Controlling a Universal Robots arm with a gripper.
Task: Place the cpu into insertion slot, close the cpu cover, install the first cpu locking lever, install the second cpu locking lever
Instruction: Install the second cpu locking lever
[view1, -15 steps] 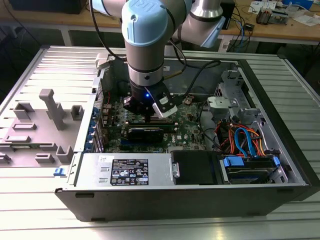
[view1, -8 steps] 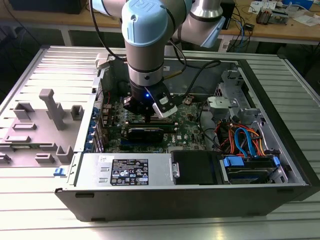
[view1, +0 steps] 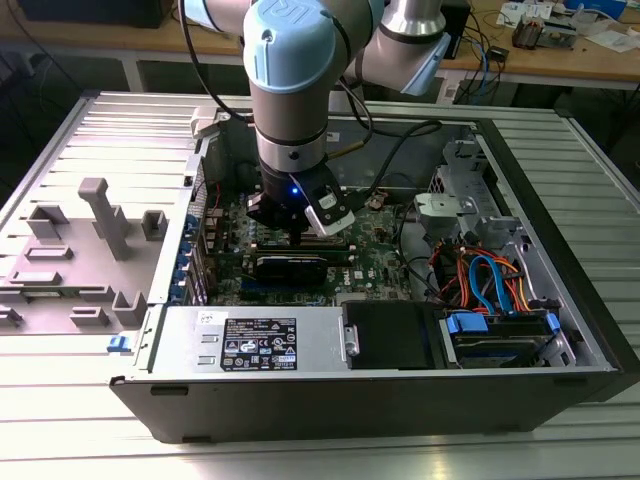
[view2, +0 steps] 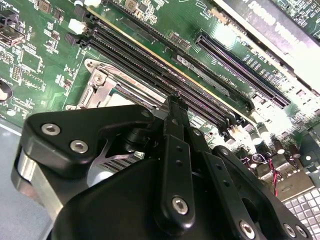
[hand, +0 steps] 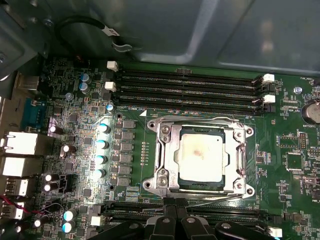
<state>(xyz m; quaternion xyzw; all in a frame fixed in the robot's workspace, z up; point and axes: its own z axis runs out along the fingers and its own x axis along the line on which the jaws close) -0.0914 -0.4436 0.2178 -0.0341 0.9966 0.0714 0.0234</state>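
PC case (view1: 560, 330) lay open on a ribbed metal table (view1: 600, 430), centre of the exterior view; wooden benches (view1: 560, 60) ran along the top edge, a grey plastic panel (view1: 80, 250) sat at left. Arm reached down into the case, gripper (view1: 296, 236) just above the green board (view1: 380, 262). Its fingers were closed. In the first wrist view the cpu (hand: 200, 157) sat in the slot (hand: 239, 161), cover (hand: 170, 157) down around it, at frame centre.

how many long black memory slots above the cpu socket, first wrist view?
4: long black slots stacked in parallel beside the insertion slot: far, two middle, nearest. More slots sit on the opposite side, partly hidden by the gripper.
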